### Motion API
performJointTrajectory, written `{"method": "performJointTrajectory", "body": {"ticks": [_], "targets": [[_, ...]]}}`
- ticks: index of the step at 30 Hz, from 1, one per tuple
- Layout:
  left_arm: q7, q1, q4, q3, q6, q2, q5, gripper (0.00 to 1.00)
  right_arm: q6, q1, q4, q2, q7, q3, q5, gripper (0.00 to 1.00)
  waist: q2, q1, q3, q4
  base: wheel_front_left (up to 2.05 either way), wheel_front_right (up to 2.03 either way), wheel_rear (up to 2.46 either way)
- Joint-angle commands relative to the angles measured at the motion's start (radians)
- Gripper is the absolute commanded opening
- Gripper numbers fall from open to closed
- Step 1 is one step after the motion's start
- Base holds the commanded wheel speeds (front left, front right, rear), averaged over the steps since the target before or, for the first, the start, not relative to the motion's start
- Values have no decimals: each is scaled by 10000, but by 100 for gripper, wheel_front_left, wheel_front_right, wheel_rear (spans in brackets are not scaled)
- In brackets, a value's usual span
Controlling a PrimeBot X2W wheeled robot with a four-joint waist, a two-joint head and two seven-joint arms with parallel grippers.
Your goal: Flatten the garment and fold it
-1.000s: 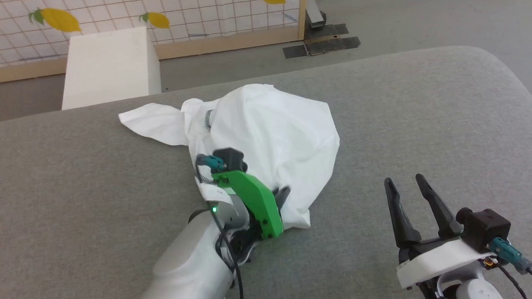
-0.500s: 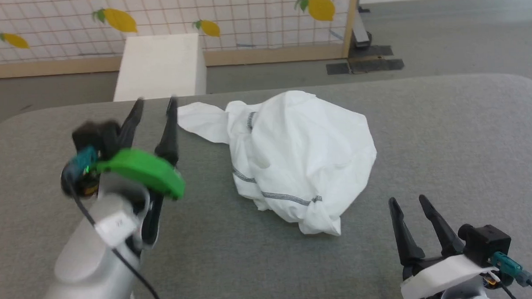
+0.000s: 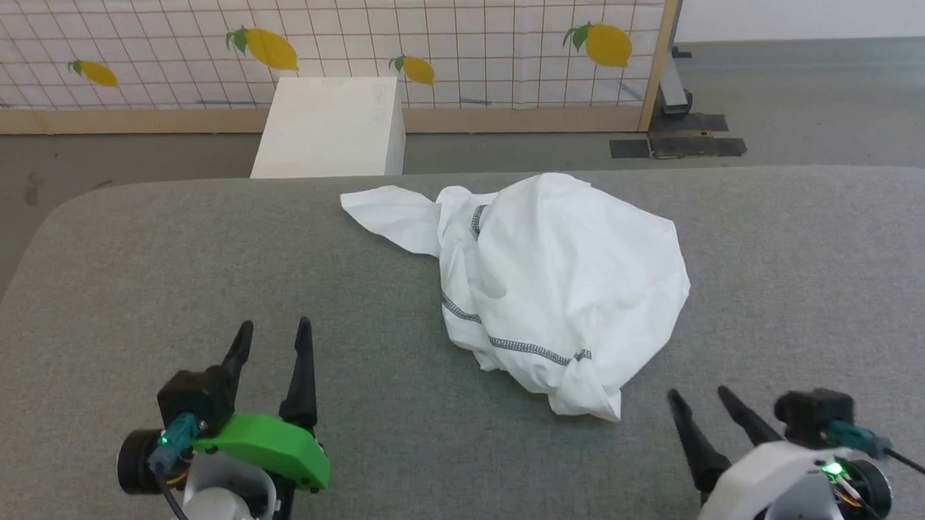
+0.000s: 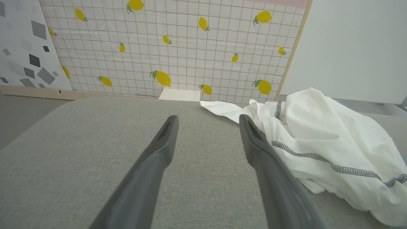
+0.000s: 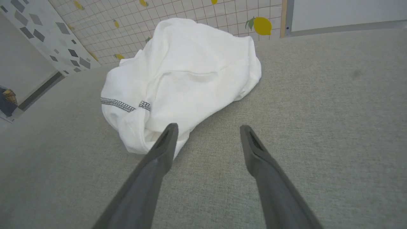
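Observation:
The garment (image 3: 563, 279) lies bunched in a white heap on the grey table (image 3: 163, 286), a sleeve end trailing toward the far left and dark zigzag stitching along its near side. It also appears in the left wrist view, the garment (image 4: 330, 143) at the right, and in the right wrist view, the garment (image 5: 184, 76) ahead and left. My left gripper (image 3: 274, 334) rests open at the lower left, well clear of the cloth. My right gripper (image 3: 700, 400) stands open at the lower right, just short of the heap's near tip. Both hold nothing.
A rigid white box (image 3: 331, 126) stands on the floor beyond the table's far edge. Behind it runs a lemon-patterned grid screen (image 3: 455, 37) with a wooden frame. Bare grey table surface spreads left and right of the heap.
My left gripper let go of the garment's near edge and drew back to the lower left, open. The head camera shifted, so the whole scene sits further right. The heap lies still.

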Motion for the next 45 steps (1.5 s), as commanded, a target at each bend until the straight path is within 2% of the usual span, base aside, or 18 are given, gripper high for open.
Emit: {"method": "performJointTrajectory", "body": {"ticks": [1, 7, 10, 14, 15, 16, 17, 18, 23, 27, 29, 32, 36, 37, 38, 45], "targets": [[-73, 165, -67, 117, -59, -133, 95, 100, -15, -265, -28, 5, 451, 123, -72, 100, 0, 0, 41, -34, 0, 0, 0], [-74, 485, -266, 679, -142, -603, 394, 100, -15, -1835, 99, 5, 3159, 1456, -433, 100, 0, 0, 311, -219, 0, 0, 0], [-75, 528, -241, 787, -299, -810, 577, 100, -15, -2736, 709, 5, 4350, 2065, -723, 100, 0, 0, 458, -198, 0, 0, 0], [-75, 443, -111, 915, -562, -1111, 820, 100, -15, -3708, 1846, 5, 5101, 2778, -714, 100, 0, 0, 650, -14, 0, 0, 0], [-75, 421, -80, 952, -617, -1174, 874, 100, -15, -3831, 2062, 5, 5100, 2922, -611, 87, 0, 0, 667, 34, 0, 0, 0], [-75, 413, -57, 991, -654, -1220, 914, 100, -15, -3922, 2201, 5, 5062, 3066, -557, 39, 0, 0, 675, 58, 0, 0, 0], [-75, 413, -31, 1048, -692, -1275, 963, 100, -15, -4011, 2307, 5, 4888, 3170, -432, 11, 0, 0, 681, 80, 0, 0, 0], [-75, 492, 13, 1270, -803, -1438, 1126, 100, -15, -4108, 2550, 5, 4360, 3226, -113, 0, 0, 0, 644, 55, 0, 0, 0], [-75, 568, 35, 1504, -931, -1583, 1300, 100, -15, -3523, 1969, -21, 3817, 1899, -92, 0, 0, 0, 541, -60, 0, 0, 0], [-76, 632, 22, 1646, -1026, -1662, 1457, 100, -15, -2519, 830, -404, 3936, -215, -524, 0, 0, 0, 467, -225, 0, 0, 0], [-76, 645, 32, 1684, -1092, -1728, 1527, 100, -15, -1901, 301, -484, 4166, -1585, -925, 0, 0, 0, 438, -289, 0, 0, 0], [-76, 654, 89, 1711, -1177, -1826, 1605, 100, -15, -1211, -220, -327, 4533, -2899, -1339, 0, 0, 0, 405, -360, 0, 0, 0], [-76, 685, 217, 1766, -1284, -1953, 1658, 100, -15, -653, -507, -69, 4674, -3875, -1498, 0, 0, 0, 377, -427, 0, 0, 0], [-76, 694, 251, 1795, -1310, -1979, 1666, 100, -15, -620, -594, -33, 4468, -4023, -1483, 17, 0, 0, 359, -449, 0, 0, 0], [-76, 706, 274, 1827, -1328, -1996, 1667, 100, -15, -615, -649, -16, 4296, -4102, -1391, 100, 0, 0, 349, -476, 0, 0, 0], [-68, 589, 411, 2011, -1446, -2216, 1479, 100, -15, -465, -897, 2, 2039, -4708, 145, 100, 0, 0, 239, -652, 0, 0, 0]]}}
